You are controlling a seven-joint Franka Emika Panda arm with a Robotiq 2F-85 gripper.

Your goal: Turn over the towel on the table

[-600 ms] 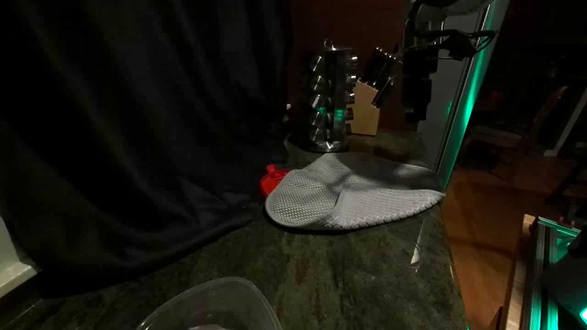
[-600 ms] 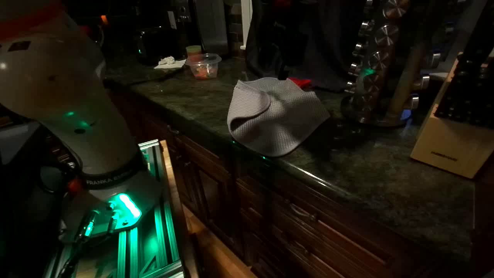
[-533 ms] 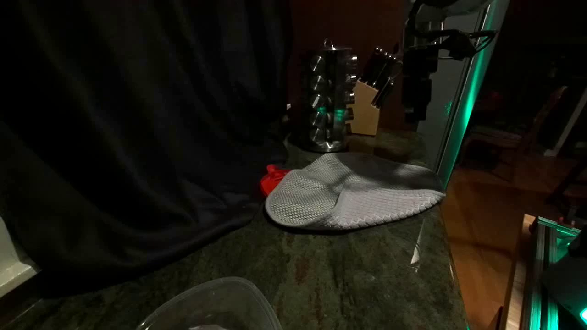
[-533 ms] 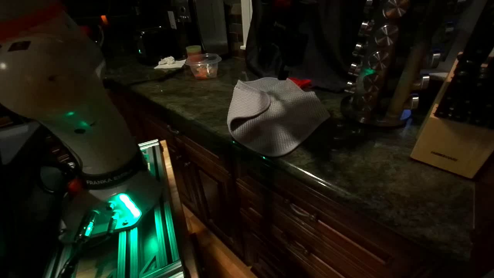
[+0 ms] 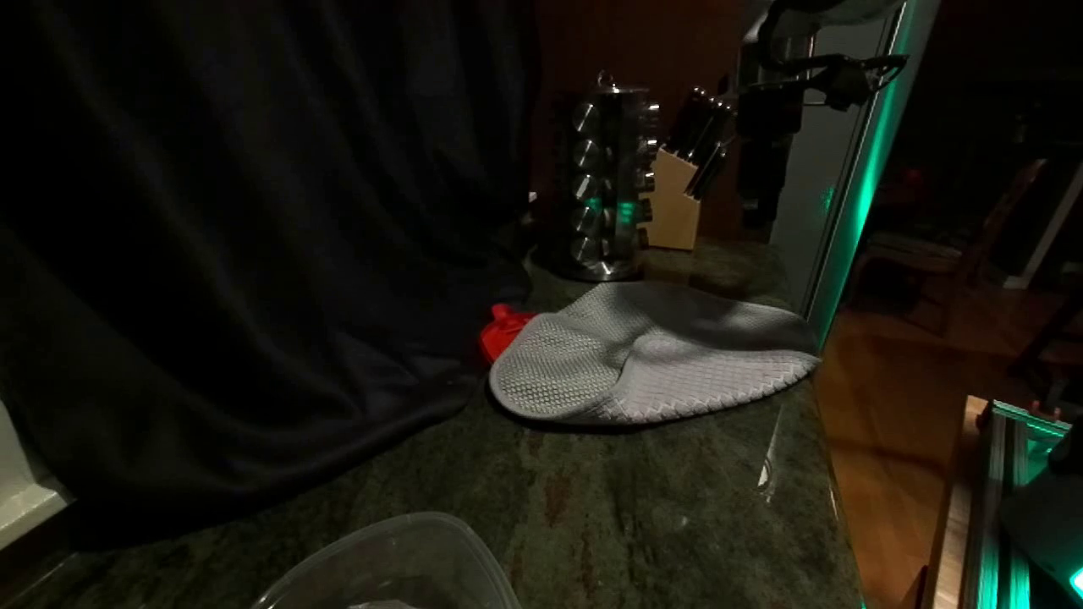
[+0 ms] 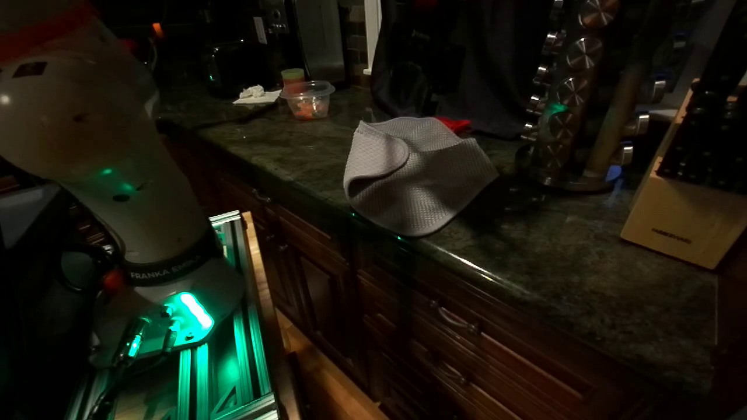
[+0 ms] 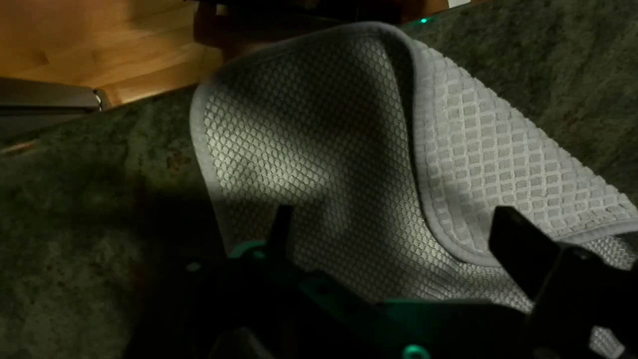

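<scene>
Grey towel (image 7: 324,159) lies beneath my spread end effector (image 7: 394,212); the towel's folded flap (image 7: 503,154) sits at wrist view's right.

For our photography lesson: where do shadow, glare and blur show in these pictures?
Wrist view: shadows darken parts of the towel; the fingers look nearly black and slightly blurred. In an exterior view, glare streaks the edge of the table. In both exterior views, the curtain sinks almost to black.
</scene>
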